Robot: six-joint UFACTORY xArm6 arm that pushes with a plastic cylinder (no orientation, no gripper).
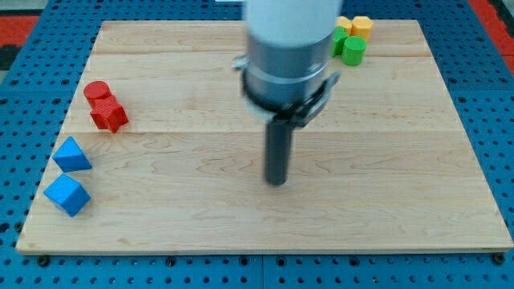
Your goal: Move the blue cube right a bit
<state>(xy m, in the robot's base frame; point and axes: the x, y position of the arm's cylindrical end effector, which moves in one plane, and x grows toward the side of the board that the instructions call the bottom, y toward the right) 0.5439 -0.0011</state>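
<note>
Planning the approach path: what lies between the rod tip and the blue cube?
Only bare board, in the camera view, between my tip and the blue cube.

Pale wooden board lying flat with grain lines running left to right, blue perforated surface showing around all its edges, red strip showing at view's top right corner, even light falling throughout

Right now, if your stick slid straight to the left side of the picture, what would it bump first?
My tip would probably meet the blue cube or the blue triangle block above it; depth is unclear.
</note>
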